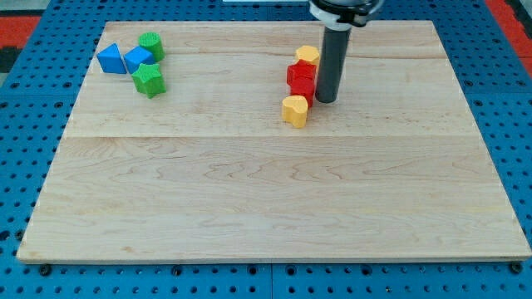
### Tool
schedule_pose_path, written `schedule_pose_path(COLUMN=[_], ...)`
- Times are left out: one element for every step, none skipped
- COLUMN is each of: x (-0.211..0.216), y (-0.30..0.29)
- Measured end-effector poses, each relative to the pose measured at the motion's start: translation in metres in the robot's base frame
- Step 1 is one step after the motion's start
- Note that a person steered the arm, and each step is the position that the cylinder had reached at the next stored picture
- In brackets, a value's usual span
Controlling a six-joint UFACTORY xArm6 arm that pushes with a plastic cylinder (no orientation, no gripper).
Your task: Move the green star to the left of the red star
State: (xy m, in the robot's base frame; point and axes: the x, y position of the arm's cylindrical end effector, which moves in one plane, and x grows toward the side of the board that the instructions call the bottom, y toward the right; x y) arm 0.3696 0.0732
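A: Camera view showed the green star (149,80) upper left, touching 1 blue block (125,59)?

B: Yes. My tip (325,100) stood right of the red star (300,81); no jaws existed. Best circle behind green, pushing rightward gently.

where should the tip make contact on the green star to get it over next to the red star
No gripping here, only pushing. Set my tip against the green star's left face, low on its side, and push toward the view's right. The red star lies far right. The blue blocks crowd its upper left, so come in from the lower left. My tip now sits beside the red blocks.
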Motion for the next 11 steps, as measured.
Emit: schedule_pose_path(x=[0.011, 0.024, 0.091, 0.068, -0.021, -0.065, -0.017, -0.006, -0.034, -0.013, 0.034], y=[-0.003, 0.026, -0.043, -0.189, -0.315, -0.323, -0.253, -0.218, -0.236, -0.173, -0.138])
